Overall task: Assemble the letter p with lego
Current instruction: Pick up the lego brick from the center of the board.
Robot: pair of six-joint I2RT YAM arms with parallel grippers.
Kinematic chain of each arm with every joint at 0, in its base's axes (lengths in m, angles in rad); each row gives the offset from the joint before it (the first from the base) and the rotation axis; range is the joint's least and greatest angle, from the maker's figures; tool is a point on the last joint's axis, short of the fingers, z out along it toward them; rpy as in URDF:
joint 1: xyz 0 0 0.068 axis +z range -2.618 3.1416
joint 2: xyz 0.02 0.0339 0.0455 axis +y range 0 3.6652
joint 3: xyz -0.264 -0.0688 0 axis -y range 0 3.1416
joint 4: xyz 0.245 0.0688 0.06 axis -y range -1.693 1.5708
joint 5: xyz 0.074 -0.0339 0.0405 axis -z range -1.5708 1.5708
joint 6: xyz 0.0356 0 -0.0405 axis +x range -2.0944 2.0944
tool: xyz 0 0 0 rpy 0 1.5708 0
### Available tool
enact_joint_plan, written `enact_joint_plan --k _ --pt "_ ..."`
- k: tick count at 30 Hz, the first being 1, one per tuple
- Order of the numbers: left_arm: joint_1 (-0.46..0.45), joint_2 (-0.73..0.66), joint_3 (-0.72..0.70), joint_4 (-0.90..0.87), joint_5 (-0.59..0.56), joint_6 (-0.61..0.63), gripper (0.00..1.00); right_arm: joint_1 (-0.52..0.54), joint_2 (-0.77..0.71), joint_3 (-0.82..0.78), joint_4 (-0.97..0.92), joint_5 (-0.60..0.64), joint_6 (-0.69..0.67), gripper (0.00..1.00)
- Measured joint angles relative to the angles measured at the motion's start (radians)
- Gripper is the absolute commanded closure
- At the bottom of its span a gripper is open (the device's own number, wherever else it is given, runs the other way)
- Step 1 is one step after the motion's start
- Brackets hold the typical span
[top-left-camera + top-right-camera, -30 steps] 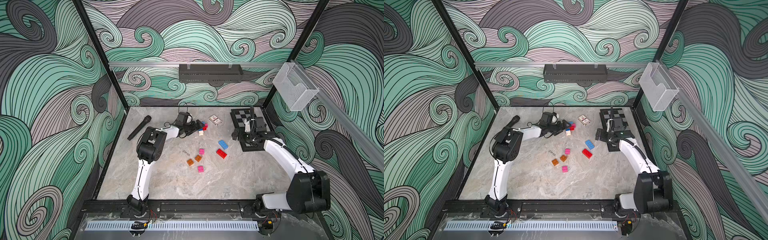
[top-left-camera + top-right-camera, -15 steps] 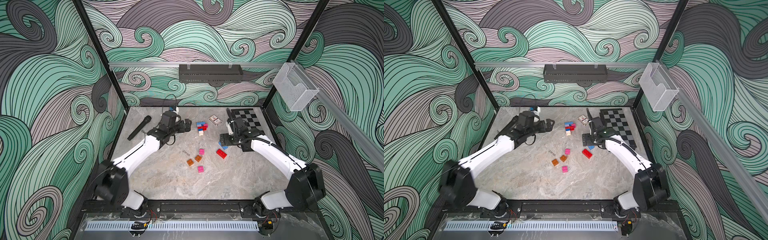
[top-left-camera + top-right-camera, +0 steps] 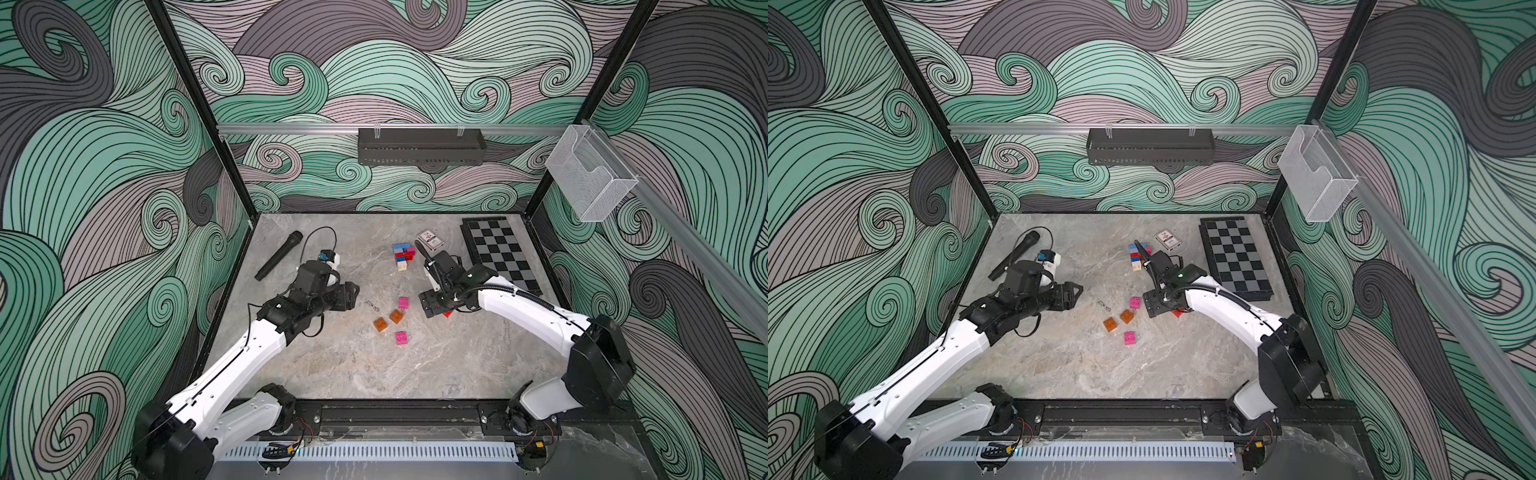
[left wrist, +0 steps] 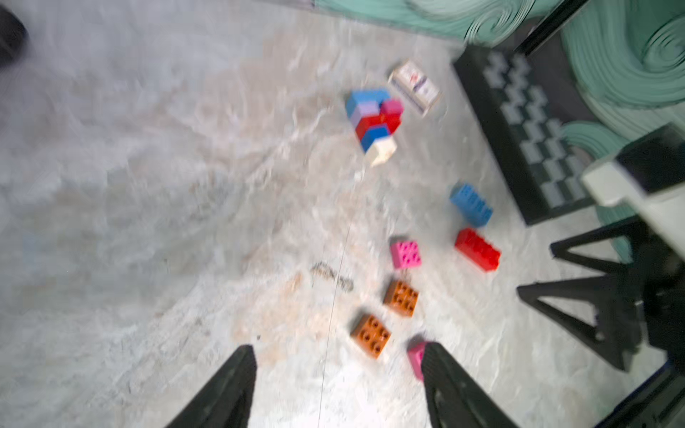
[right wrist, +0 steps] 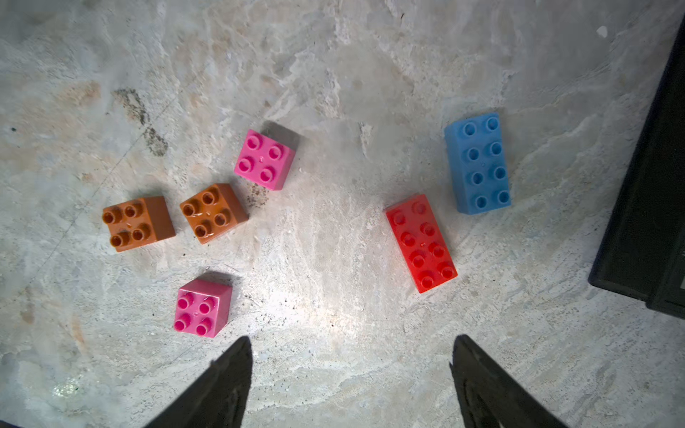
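Taking the back wall point(image 3: 415, 187) as 12 o'clock, the right hand point(image 5: 352, 341) hangs released and empty just above the red oblong brick point(image 5: 420, 242). The brick's long axis runs nearly square to the line between the fingers point(image 5: 222, 381) (so a pinch across its width looks open). The left hand point(image 4: 338, 346), also released and empty, stands well off at 9 o'clock; the right arm point(image 3: 519, 307) is nearer. The part-built stack point(image 3: 404, 255) sits on the worktop point(image 3: 353, 365) at 11 o'clock from the right hand.
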Motion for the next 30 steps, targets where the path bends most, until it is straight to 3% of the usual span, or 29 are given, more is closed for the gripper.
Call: enact_joint_plan --k 5,9,12,17,30 --pt "-0.010 0.221 0.056 -0.082 0.115 -0.037 0.59 -0.009 0.027 0.025 -0.014 0.011 -0.004 0.17" --pt "-0.070 0.399 0.125 -0.127 0.165 -0.121 0.59 -0.038 0.017 0.039 -0.011 0.011 -0.012 0.17" --pt "-0.153 0.501 0.191 -0.176 0.150 -0.184 0.46 -0.074 0.006 0.036 -0.011 0.009 -0.026 0.15" --pt "-0.245 0.542 0.225 -0.209 0.105 -0.297 0.43 -0.115 -0.023 0.007 0.005 -0.012 -0.029 0.15" --pt "-0.252 0.589 0.229 -0.188 -0.002 -0.430 0.42 -0.118 -0.049 -0.050 0.061 -0.096 -0.026 0.12"
